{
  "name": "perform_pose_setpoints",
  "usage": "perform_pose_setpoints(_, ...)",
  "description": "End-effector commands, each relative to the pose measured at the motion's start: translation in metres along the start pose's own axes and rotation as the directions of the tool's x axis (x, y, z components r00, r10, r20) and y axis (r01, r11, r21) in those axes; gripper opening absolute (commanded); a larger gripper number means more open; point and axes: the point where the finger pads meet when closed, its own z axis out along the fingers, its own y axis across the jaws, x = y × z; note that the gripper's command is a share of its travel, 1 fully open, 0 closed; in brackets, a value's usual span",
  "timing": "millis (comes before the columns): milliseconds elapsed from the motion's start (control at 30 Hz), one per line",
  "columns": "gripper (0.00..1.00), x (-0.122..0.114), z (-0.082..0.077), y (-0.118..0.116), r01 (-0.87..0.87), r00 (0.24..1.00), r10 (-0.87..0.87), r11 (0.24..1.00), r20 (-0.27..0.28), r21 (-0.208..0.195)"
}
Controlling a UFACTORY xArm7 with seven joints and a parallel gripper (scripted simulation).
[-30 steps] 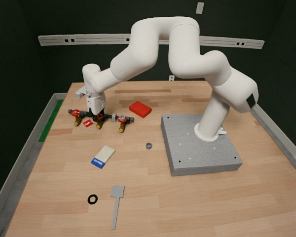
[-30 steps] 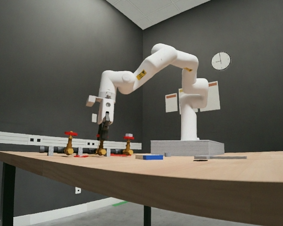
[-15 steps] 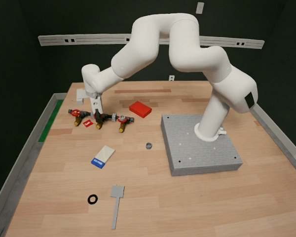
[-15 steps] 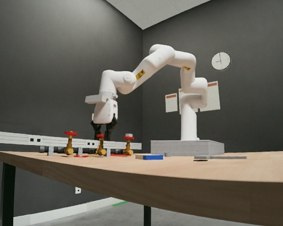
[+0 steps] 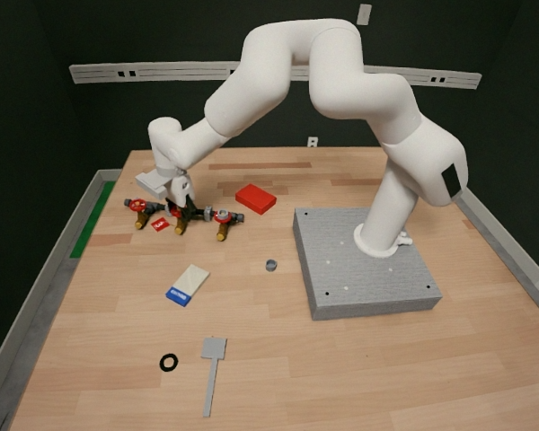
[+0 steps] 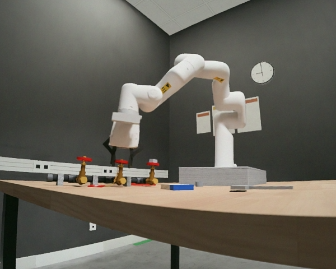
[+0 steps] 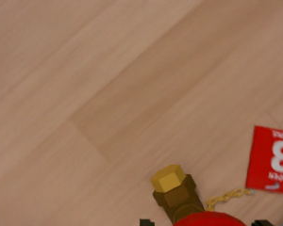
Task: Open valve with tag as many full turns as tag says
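Note:
Three brass valves with red handwheels stand on a dark pipe on the table. The left valve [image 5: 139, 209] [image 6: 83, 170] and the right valve [image 5: 222, 221] [image 6: 152, 172] stand free. The middle valve [image 5: 181, 221] [image 6: 120, 174] [image 7: 177, 194] has a chain running to a red tag [image 5: 160, 224] [image 7: 272, 160] marked 3. My gripper [image 5: 179, 209] [image 6: 121, 161] comes straight down over it and is open just above its red handwheel [image 6: 121, 161] [image 7: 205, 218], which shows at the bottom edge of the wrist view.
A red block [image 5: 255, 198] lies behind the valves. A white and blue box [image 5: 188, 284], a small grey cap [image 5: 270, 265], a black ring [image 5: 168, 362] and a grey paddle [image 5: 211, 371] lie nearer the front. The arm's grey base plate [image 5: 353, 278] is to the right.

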Motion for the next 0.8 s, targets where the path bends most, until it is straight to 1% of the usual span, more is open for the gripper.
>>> perform_pose_setpoints(0, 0.0, 0.0009, -0.0022, 0.0016, 0.274, 0.961, -0.274, 0.962, -0.031, -0.012)
perform_pose_setpoints(100, 0.0, 0.0009, -0.0023, 0.0016, 0.403, 0.914, -0.403, 0.915, -0.035, -0.017)
perform_pose_setpoints(233, 0.0, 0.0009, -0.0022, 0.0016, 0.561, 0.826, -0.561, 0.828, -0.046, -0.027)
perform_pose_setpoints(300, 0.0, 0.0009, -0.0022, 0.0016, 0.561, 0.826, -0.561, 0.828, -0.046, -0.027)
perform_pose_setpoints(400, 0.0, 0.0009, -0.0022, 0.0016, 0.588, 0.807, -0.588, 0.809, -0.048, -0.029)
perform_pose_setpoints(567, 0.0, 0.0009, -0.0023, 0.0016, 0.593, 0.803, -0.593, 0.805, -0.048, -0.029)
perform_pose_setpoints(600, 1.0, 0.0009, -0.0023, 0.0016, 0.593, 0.803, -0.593, 0.805, -0.048, -0.029)
perform_pose_setpoints(767, 1.0, 0.0009, -0.0023, 0.0016, 0.593, 0.803, -0.593, 0.805, -0.048, -0.029)
